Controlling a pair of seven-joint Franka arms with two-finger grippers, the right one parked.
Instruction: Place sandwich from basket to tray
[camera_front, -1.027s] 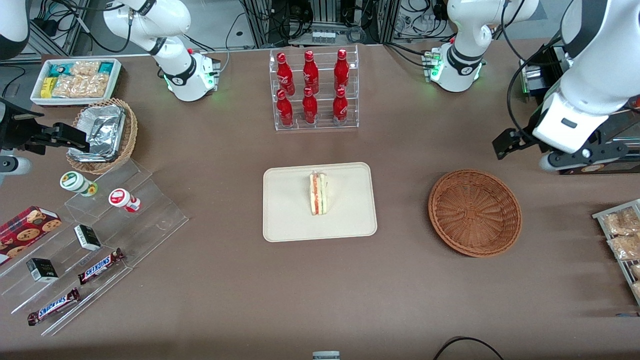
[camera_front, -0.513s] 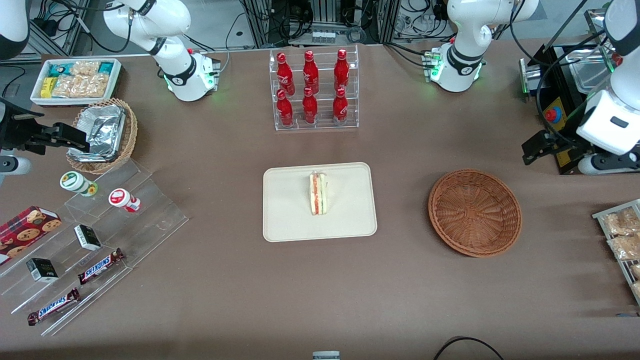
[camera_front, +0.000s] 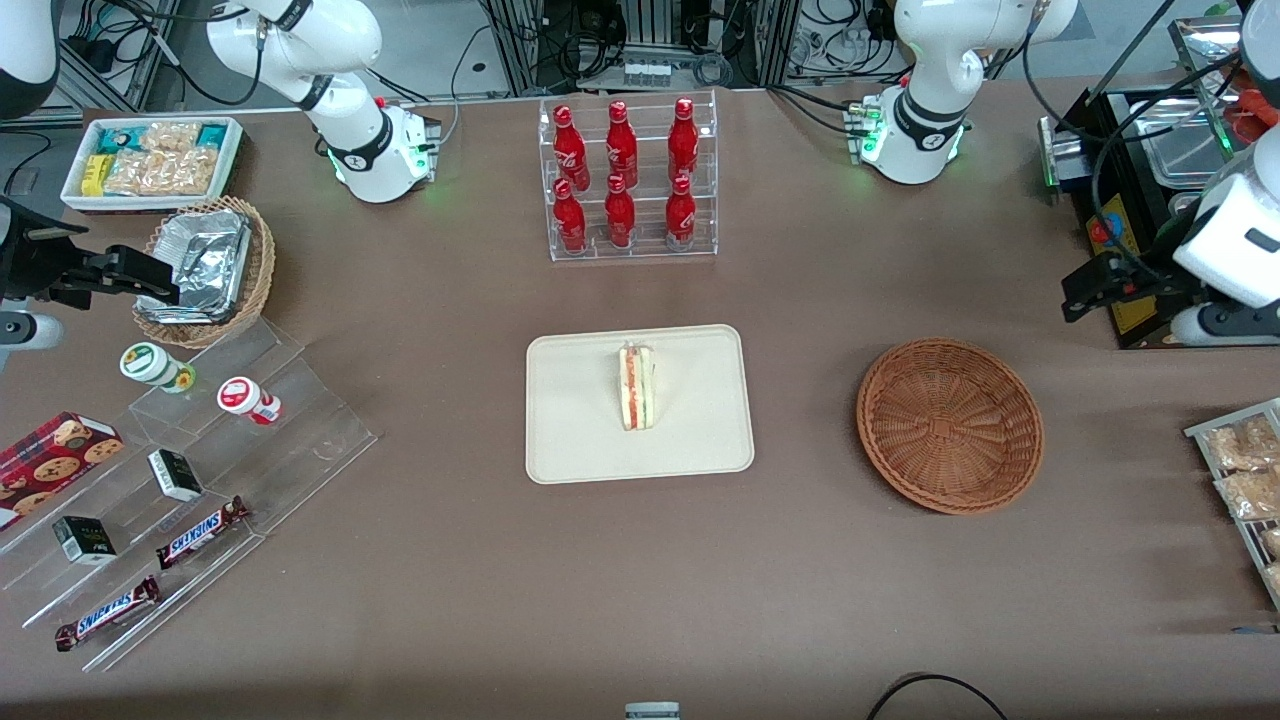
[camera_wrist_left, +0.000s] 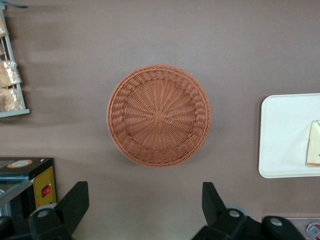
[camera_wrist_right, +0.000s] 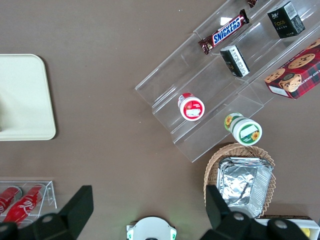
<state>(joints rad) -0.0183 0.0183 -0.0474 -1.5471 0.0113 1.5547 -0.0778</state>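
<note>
So the sandwich (camera_front: 636, 386) is already sitting on the tray (camera_front: 570, 440), standing on edge with its long axis running toward and away from the front camera, filling stripe facing up. The basket (camera_front: 949, 425) is empty — nothing in it in either the front or the wrist view (camera_wrist_left: 158, 114).

The gripper (camera_front: 1090, 290) is up high at the working arm's end of the bench, farther from the front camera than the basket and well apart from the tray. Jaws are spread wide with nothing between them — the wrist view looks straight down past both fingers (camera_wrist_left: 72, 202) at the basket, with the tray edge (camera_wrist_left: 280, 150) and a sliver of sandwich (camera_wrist_left: 315, 144) off to one side.

Looks to me like the job's basically done and no further grab is needed. Nothing stands between gripper and tray anyway; the rack of red bottles (camera_front: 625, 180) sits near the tray, farther from the camera.
</note>
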